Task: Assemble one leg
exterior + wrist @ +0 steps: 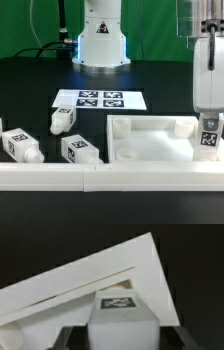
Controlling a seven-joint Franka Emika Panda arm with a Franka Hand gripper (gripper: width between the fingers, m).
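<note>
Leg (209, 138) upright in claw (208, 118) over tray (150, 150) corner.

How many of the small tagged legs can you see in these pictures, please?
4. Three lie loose at the exterior view's left: far-left leg, upper leg, nearest leg. The held leg is in the end effector over the tray. Others may be hidden.

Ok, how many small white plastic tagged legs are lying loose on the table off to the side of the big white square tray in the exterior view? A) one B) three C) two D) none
B: three small white plastic tagged legs lie loose at the exterior view's left of the large white square tray: one below the marker board, one at the far left, one beside the tray.
</note>
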